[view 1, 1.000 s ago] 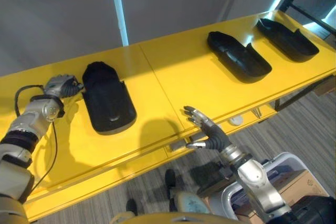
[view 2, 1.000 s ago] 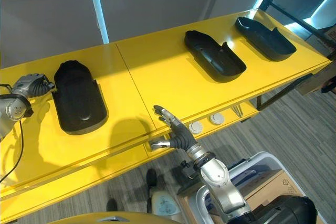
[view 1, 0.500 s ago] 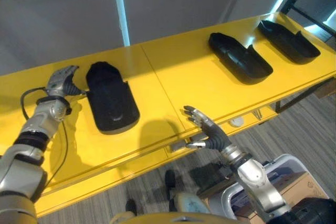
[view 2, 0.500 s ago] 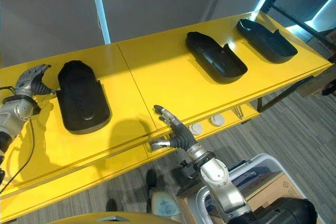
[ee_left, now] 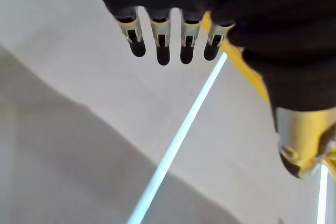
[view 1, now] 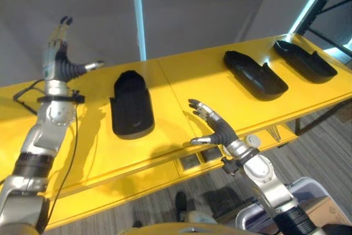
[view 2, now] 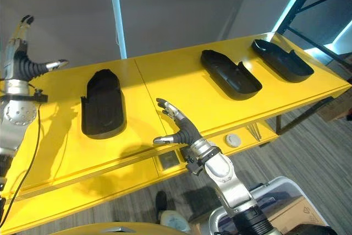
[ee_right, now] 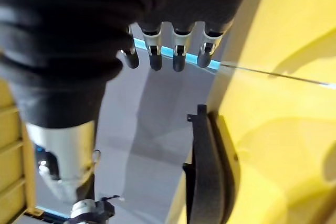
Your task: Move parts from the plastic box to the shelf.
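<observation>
Three black moulded parts lie on the yellow shelf (view 1: 220, 97): the near part (view 1: 132, 105) at about 9 o'clock of the surface, the middle part (view 1: 254, 74) toward 2 o'clock, and the far part (view 1: 305, 59) beyond it at the shelf's far end. The robot's left hand (view 1: 59, 61) is raised clear of the near part at its 10 o'clock, fingers straight and thumb spread, holding nothing. Its right hand (view 2: 179, 127) hovers above the shelf's front edge at 6 o'clock, fingers likewise spread and empty. A pale plastic box (view 2: 275, 191) shows at 5 o'clock on the floor. The placing step looks finished for the near part; the next move would seem to call for the right hand to take hold of the near part's front edge.
</observation>
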`<state>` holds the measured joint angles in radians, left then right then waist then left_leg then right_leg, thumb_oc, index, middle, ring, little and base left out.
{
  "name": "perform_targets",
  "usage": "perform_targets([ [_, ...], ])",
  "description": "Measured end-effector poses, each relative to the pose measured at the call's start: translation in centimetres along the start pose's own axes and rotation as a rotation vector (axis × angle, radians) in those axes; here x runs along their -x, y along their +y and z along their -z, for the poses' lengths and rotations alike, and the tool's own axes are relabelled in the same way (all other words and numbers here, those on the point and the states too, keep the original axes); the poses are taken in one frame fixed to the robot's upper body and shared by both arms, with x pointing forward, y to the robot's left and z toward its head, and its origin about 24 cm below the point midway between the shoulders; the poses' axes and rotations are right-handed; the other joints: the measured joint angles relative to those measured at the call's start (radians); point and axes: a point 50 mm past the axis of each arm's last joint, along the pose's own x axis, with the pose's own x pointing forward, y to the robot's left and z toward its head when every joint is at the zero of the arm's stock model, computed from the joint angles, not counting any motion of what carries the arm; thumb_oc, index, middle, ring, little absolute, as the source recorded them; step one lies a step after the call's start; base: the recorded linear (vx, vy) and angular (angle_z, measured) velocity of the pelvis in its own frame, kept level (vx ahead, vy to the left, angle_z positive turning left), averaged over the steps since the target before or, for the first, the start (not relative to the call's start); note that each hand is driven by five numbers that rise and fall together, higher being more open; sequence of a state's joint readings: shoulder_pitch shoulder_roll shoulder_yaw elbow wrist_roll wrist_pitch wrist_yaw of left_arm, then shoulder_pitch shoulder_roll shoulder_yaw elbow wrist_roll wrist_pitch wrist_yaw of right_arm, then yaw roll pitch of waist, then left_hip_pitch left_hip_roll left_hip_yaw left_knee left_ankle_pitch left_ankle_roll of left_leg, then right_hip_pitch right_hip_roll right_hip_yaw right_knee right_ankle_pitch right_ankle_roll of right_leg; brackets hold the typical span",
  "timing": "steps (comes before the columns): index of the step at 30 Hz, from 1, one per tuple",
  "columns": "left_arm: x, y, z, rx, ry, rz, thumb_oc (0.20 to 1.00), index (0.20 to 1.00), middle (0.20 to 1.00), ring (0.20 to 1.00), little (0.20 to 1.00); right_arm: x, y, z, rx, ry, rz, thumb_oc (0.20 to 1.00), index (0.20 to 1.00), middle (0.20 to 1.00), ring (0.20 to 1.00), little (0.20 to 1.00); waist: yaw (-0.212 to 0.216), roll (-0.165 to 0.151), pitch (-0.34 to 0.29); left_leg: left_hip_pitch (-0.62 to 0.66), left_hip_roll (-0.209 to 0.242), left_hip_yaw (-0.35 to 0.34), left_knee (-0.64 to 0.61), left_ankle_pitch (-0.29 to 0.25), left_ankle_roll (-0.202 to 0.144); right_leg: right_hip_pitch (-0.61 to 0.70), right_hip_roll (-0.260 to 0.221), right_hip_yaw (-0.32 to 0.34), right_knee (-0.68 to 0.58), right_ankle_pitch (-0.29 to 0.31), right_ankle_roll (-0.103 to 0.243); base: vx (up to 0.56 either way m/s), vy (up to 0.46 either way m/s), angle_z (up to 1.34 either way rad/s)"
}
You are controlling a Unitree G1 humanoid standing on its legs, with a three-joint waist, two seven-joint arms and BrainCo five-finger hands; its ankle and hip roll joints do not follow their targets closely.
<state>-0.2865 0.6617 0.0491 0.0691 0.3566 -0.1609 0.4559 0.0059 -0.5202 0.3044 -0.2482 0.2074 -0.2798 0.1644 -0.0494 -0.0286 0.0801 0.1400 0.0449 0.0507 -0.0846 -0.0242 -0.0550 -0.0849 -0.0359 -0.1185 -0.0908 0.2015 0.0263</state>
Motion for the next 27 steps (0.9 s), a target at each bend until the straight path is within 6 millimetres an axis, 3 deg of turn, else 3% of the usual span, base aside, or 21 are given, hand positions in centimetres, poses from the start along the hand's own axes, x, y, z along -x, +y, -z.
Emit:
perform_targets([
  [3, 5.0, -0.1, 0.0, 0.102, 0.095, -0.023, 1.000, 1.000, 1.000, 1.000, 1.000, -1.3, 0.1, -1.0, 0.000, -0.067, -0.017, 1.000, 1.000, 1.000, 1.000, 1.000, 0.042, 0.006, -0.005, 0.013, 0.000, -0.003, 0.000, -0.002, 0.001, 0.016, -0.001, -0.003, 0.000, -0.006, -0.006, -0.02, 0.005, 0.02],
  [4, 5.0, -0.1, 0.0, 0.102, 0.095, -0.023, 1.000, 1.000, 1.000, 1.000, 1.000, -1.3, 0.1, -1.0, 0.000, -0.067, -0.017, 1.000, 1.000, 1.000, 1.000, 1.000, 0.042, 0.006, -0.005, 0.013, 0.000, -0.003, 0.000, -0.002, 0.001, 0.016, -0.001, -0.003, 0.000, -0.006, -0.006, -0.02, 0.009, 0.09],
  [5, 5.8, -0.3, -0.5, 0.151, 0.094, -0.028, 1.000, 1.000, 1.000, 1.000, 1.000, -1.5, 0.3, -1.1, -0.004, -0.073, -0.026, 0.369, 0.369, 0.369, 0.369, 0.369, 0.062, 0.001, -0.008, 0.012, -0.001, -0.010, 0.000, -0.001, 0.001, 0.017, -0.003, -0.007, 0.000, -0.006, -0.006, -0.03, 0.014, 0.13],
  [6, 6.8, 0.1, -1.1, 0.236, 0.105, -0.052, 1.000, 1.000, 1.000, 1.000, 1.000, -1.9, 1.1, -1.1, -0.023, -0.081, -0.064, 0.200, 0.200, 0.200, 0.200, 0.200, 0.081, -0.004, -0.013, 0.006, -0.002, -0.022, 0.000, -0.004, 0.006, 0.016, -0.006, -0.016, 0.000, -0.007, -0.005, -0.03, 0.014, 0.18],
  [8, 8.6, 0.1, -2.2, 0.389, 0.124, -0.077, 1.000, 1.000, 1.000, 1.000, 1.000, -1.8, 2.3, -0.5, -0.060, -0.062, -0.111, 0.200, 0.200, 0.200, 0.200, 0.200, 0.082, -0.010, -0.019, 0.002, -0.003, -0.031, 0.000, -0.002, 0.007, 0.018, -0.011, -0.029, 0.000, -0.008, -0.003, 0.01, 0.008, 0.24],
  [11, 10.1, -0.2, -1.9, 0.471, 0.169, -0.037, 1.000, 1.000, 1.000, 1.000, 1.000, -1.9, 3.3, 0.8, -0.113, -0.015, -0.125, 0.200, 0.200, 0.200, 0.200, 0.200, 0.113, -0.010, -0.020, -0.006, -0.004, -0.052, 0.000, 0.002, 0.007, 0.019, -0.014, -0.042, 0.000, -0.009, -0.002, -0.04, 0.009, 0.12],
  [13, 12.2, -0.8, -1.6, 0.505, 0.242, 0.015, 1.000, 1.000, 1.000, 1.000, 1.000, -1.8, 4.2, 1.6, -0.169, 0.015, -0.136, 0.200, 0.200, 0.200, 0.200, 0.200, 0.100, -0.014, -0.019, -0.015, -0.004, -0.064, 0.000, 0.005, 0.004, 0.016, -0.016, -0.055, 0.000, -0.010, -0.001, -0.03, 0.005, 0.16],
  [14, 12.2, -0.8, -1.6, 0.505, 0.242, 0.015, 1.000, 1.000, 1.000, 1.000, 1.000, -1.8, 4.2, 1.6, -0.169, 0.015, -0.136, 0.200, 0.200, 0.200, 0.200, 0.200, 0.100, -0.014, -0.019, -0.015, -0.004, -0.064, 0.000, 0.005, 0.004, 0.016, -0.016, -0.055, 0.000, -0.010, -0.001, -0.06, -0.009, 0.26],
  [16, 12.8, -1.2, -1.6, 0.531, 0.269, 0.038, 1.000, 1.000, 1.000, 1.000, 1.000, -1.9, 4.3, 1.8, -0.179, 0.022, -0.130, 0.200, 0.200, 0.200, 0.200, 0.200, 0.137, -0.022, -0.004, -0.032, -0.002, -0.081, 0.000, 0.015, 0.005, 0.006, -0.018, -0.068, 0.000, -0.011, -0.001, -0.03, -0.015, 0.15],
  [21, 13.0, -1.3, -1.1, 0.513, 0.281, 0.056, 1.000, 1.000, 1.000, 1.000, 1.000, -2.5, 5.2, 1.9, -0.194, 0.017, -0.154, 0.200, 0.200, 0.200, 0.200, 0.200, 0.162, -0.035, 0.034, -0.077, -0.001, -0.113, 0.000, 0.028, -0.003, -0.018, -0.025, -0.106, 0.000, -0.011, 0.000, -0.08, 0.003, 0.28],
  [24, 11.5, -1.1, -1.3, 0.503, 0.240, -0.013, 1.000, 1.000, 1.000, 1.000, 1.000, -4.6, 5.3, 1.9, -0.171, -0.001, -0.170, 0.200, 0.200, 0.200, 0.200, 0.200, 0.209, -0.034, 0.108, -0.134, -0.003, -0.140, 0.006, 0.061, -0.012, -0.056, -0.032, -0.127, 0.000, -0.006, 0.006, -0.10, 0.018, 0.35],
  [27, 10.1, -1.3, -2.0, 0.528, 0.191, -0.048, 1.000, 1.000, 1.000, 1.000, 1.000, -6.0, 5.4, 1.8, -0.165, -0.013, -0.166, 0.200, 0.200, 0.200, 0.200, 0.200, 0.211, -0.033, 0.157, -0.147, -0.005, -0.165, 0.006, 0.070, -0.015, -0.060, -0.036, -0.146, 0.000, -0.003, 0.010, -0.04, 0.022, 0.19],
])
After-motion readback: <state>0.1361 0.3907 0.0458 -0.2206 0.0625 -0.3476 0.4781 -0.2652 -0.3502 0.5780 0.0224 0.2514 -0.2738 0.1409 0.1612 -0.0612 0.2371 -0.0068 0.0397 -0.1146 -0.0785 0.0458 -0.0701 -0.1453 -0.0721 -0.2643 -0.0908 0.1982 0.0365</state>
